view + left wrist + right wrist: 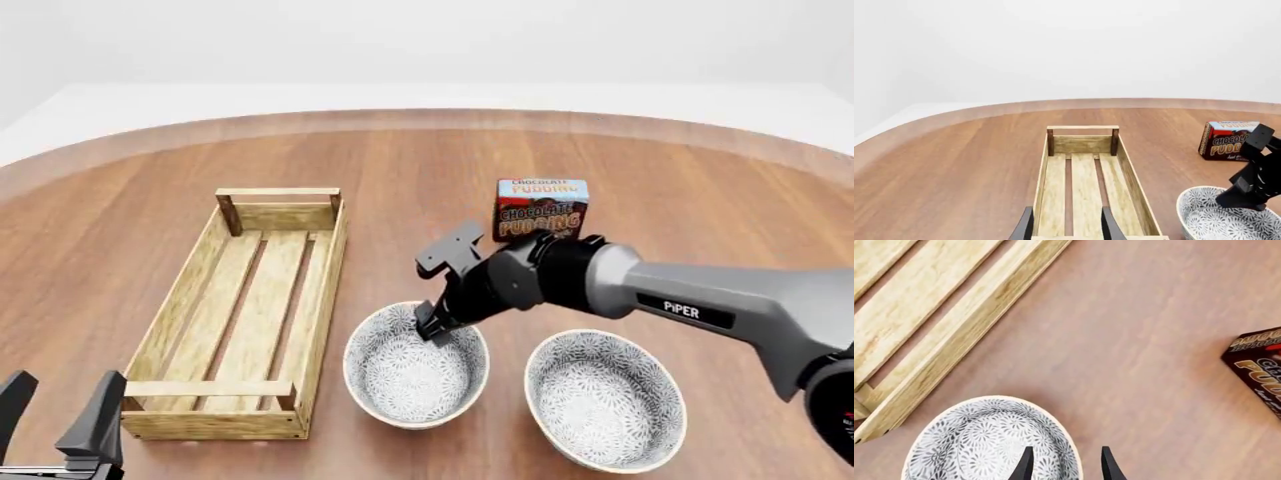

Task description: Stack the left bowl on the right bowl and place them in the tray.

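Two grey-patterned bowls sit side by side near the table's front: the left bowl [400, 385] and the right bowl [607, 400]. To the left of them lies the long light-wood tray [324, 300], with nothing in it. My right gripper [438, 330] is open at the left bowl's far rim. In the right wrist view one finger hangs over the bowl [981, 440] and the other just outside its rim. My left gripper [56, 410] stands open at the tray's near end [1082, 144], holding nothing.
A chocolate pudding box [541, 208] stands upright behind the bowls, just beyond the right arm's wrist. The left bowl's rim lies close to the tray's right wall [967, 340]. The round wooden table extends far behind the tray.
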Robot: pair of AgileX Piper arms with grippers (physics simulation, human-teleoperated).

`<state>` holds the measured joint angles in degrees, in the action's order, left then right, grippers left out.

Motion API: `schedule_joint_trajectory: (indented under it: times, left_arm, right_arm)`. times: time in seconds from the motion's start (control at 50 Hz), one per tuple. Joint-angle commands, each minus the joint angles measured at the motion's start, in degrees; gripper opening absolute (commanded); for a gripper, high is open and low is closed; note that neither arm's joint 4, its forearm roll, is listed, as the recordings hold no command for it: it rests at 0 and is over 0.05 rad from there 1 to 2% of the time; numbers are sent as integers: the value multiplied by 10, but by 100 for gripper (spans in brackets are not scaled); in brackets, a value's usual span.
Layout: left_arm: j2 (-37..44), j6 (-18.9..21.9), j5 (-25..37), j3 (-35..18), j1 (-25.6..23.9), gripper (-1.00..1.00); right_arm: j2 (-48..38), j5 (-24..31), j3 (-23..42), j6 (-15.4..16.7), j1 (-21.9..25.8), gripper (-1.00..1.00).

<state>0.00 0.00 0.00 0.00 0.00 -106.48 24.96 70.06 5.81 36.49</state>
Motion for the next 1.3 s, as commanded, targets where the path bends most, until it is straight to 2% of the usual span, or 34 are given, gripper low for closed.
schedule_joint_trajectory:
  times: [0.02, 0.94, 0.96, 1.0, 1.22, 1.3]
  left_arm:
    - [0, 0, 0, 0, 0, 100]
    - [0, 0, 0, 0, 0, 100]
    - [0, 0, 0, 0, 0, 100]
    - [0, 0, 0, 0, 0, 100]
    - [0, 0, 0, 0, 0, 100]
    - [0, 0, 0, 0, 0, 100]
  right_arm:
    - [-8, -12, -8, -7, 3, 100]
    - [-51, -49, -34, -21, 16, 100]
    - [-51, -47, -32, -18, 12, -100]
    - [-52, -43, -31, -7, 5, -100]
    - [-32, -24, -24, 7, -14, -100]
    - [-20, -17, -24, 21, -24, -100]
